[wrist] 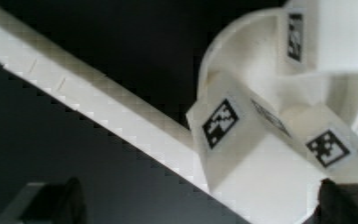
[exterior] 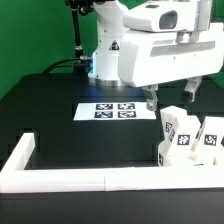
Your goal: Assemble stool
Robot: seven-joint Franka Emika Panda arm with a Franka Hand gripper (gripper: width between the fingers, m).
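The stool parts lie together at the exterior view's right. Two white tagged leg blocks (exterior: pixel 176 130) (exterior: pixel 210 135) stand on or against the round white seat (exterior: pixel 190 156). My gripper (exterior: pixel 170 96) hangs open and empty above them, touching nothing. In the wrist view the seat (wrist: pixel 274 45) curves in one corner, with a tagged leg block (wrist: pixel 247 135) in front of it. My two dark fingertips (wrist: pixel 51 200) stand far apart at the frame's edge, and the gripper (wrist: pixel 197 203) holds nothing.
The flat marker board (exterior: pixel 113 110) lies on the black table behind the parts. The long white border wall (exterior: pixel 60 178) runs along the front and turns up at the left; it crosses the wrist view diagonally (wrist: pixel 87 90), close to the leg blocks.
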